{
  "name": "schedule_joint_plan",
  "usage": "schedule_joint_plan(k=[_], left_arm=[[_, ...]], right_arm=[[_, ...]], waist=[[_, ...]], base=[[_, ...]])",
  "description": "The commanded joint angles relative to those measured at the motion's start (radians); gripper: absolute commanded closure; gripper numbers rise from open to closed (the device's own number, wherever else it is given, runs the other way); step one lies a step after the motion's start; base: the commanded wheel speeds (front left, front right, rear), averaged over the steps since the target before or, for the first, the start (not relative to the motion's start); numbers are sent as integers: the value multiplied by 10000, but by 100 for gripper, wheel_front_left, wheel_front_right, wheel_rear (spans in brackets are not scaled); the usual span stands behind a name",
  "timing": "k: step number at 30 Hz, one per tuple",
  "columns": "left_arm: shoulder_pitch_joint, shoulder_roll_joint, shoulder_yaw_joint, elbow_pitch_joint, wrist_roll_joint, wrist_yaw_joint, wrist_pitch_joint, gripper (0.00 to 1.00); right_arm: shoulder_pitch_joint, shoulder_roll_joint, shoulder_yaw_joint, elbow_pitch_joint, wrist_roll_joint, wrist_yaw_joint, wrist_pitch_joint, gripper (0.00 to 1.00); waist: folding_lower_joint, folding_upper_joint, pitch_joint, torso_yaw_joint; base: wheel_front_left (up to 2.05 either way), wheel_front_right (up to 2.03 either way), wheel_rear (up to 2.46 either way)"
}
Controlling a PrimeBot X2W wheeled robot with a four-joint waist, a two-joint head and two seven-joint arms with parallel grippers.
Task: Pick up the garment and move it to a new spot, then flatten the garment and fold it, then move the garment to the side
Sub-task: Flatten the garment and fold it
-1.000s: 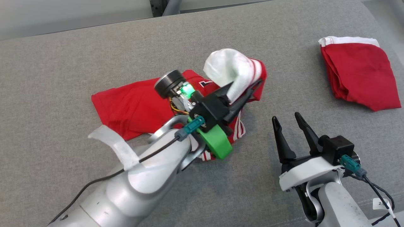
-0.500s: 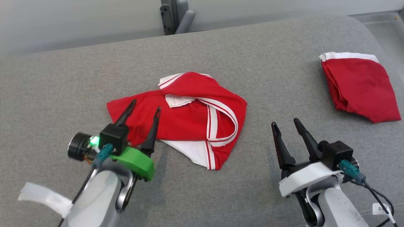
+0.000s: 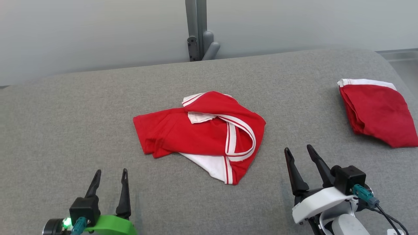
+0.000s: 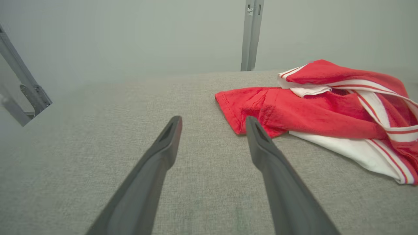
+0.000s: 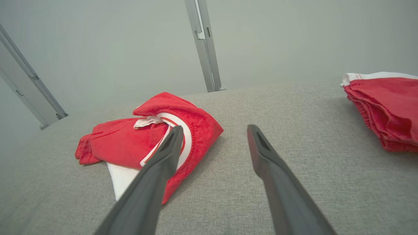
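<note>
1. The left gripper (image 3: 111,171) stands spread wide, holding nothing.
2. The right gripper (image 3: 297,148) gapes empty too.
3. The crumpled red-and-white garment (image 3: 202,137) lies beyond and between them on the gray cushion (image 3: 65,114), touching neither.
4. A folded red cloth (image 3: 375,111) sits far right.

**Wide grey woven-fabric surface (image 3: 81,107) and what lies on it**

The surface spans the head view from side to side, and its far edge curves down at the right. Near its centre lies a crumpled red cloth garment with white striped trim (image 3: 183,130), bunched in loose folds, with a white panel showing at its 5 o'clock corner. Well apart, at about 2 o'clock from it, lies a folded red cloth garment (image 3: 378,114) with a white band along its 12 o'clock edge.
</note>
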Motion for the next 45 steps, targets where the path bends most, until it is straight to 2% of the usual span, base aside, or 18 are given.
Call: schedule_joint_plan(k=[1,10,18,24,33,37,45], left_arm=[[281,-78,224,-51,139,-43,-7,0],[640,-614,1152,-275,641,-474,-6,0],[-83,-872,861,-285,762,-1001,-7,0],[-460,-910,373,-355,469,-1159,-6,0],[-675,-916,-277,-409,-99,-965,-7,0],[-746,-919,-495,-394,-254,-894,-6,0],[-948,-918,-456,-427,-405,-810,-6,0]], right_arm=[[150,-30,15,21,115,-11,-28,0],[183,-27,-14,52,-130,-11,-28,0],[-1932,-47,1319,585,-600,-11,-28,0],[-3659,-248,2206,2081,-675,-11,18,0],[-5711,-557,2666,5037,-361,-11,354,0],[-6288,-689,2637,6048,-422,-11,448,0],[-6721,-765,2525,7092,-652,-11,137,0]], waist=[[0,90,-152,131],[0,90,196,356],[0,90,1246,1222],[0,90,1784,2156],[0,90,2320,3504],[0,90,2516,3807],[0,90,2706,3928]], base=[[0,0,0],[0,0,0],[0,0,0],[0,0,0],[0,0,0],[0,0,0],[0,0,0]])
